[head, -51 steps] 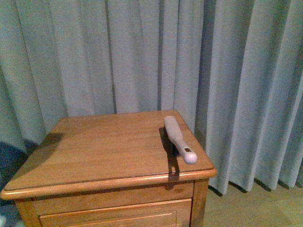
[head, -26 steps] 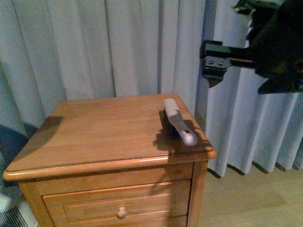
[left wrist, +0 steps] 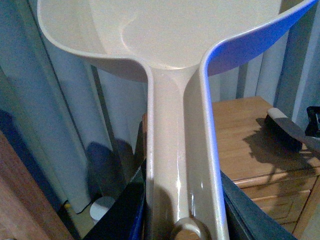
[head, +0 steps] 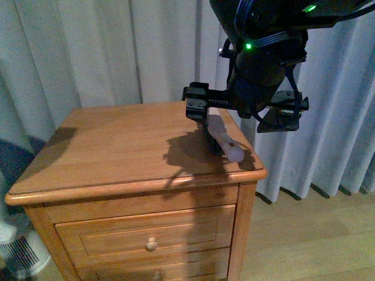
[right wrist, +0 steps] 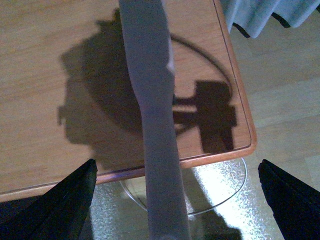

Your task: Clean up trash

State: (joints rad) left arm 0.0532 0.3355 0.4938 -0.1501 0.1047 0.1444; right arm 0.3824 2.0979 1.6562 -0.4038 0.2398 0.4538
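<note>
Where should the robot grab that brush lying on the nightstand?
The slim handle of the brush, from straight above, jaws either side. It is narrower than the bristle end, and the open right gripper hovers over it.

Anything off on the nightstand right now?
Nothing spilled or damaged. The brush lies askew at the right front corner of the nightstand, handle end near the edge, under the open right claw. Left claw holds the dustpan.

Wooden nightstand (head: 117, 149) carries 1 pale brush (head: 226, 138) near its right edge.
</note>
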